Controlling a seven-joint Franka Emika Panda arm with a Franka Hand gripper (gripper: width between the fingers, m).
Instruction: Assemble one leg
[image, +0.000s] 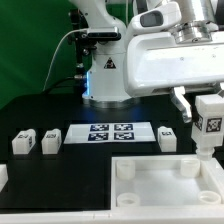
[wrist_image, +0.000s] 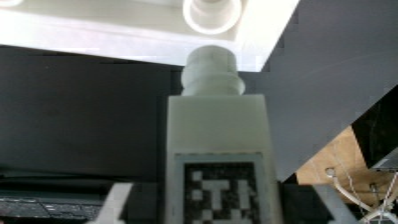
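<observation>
My gripper (image: 208, 112) is shut on a leg (image: 209, 122), a small white block with a black-and-white tag, and holds it upright at the exterior view's right. The leg hangs just above the far right corner of the large white square tray-like piece (image: 160, 185), over a corner socket (image: 203, 165). In the wrist view the held leg (wrist_image: 214, 140) fills the middle, its rounded peg end pointing toward a round socket (wrist_image: 210, 10) of the white piece (wrist_image: 107, 25). My gripper (wrist_image: 214, 212) clamps the leg at its tagged end.
Three loose legs lie on the black table: two at the exterior view's left (image: 23, 143) (image: 50, 141) and one right of the marker board (image: 168, 136). The marker board (image: 110, 132) lies mid-table. The robot base (image: 105, 75) stands behind. Another white part (image: 3, 178) sits at the left edge.
</observation>
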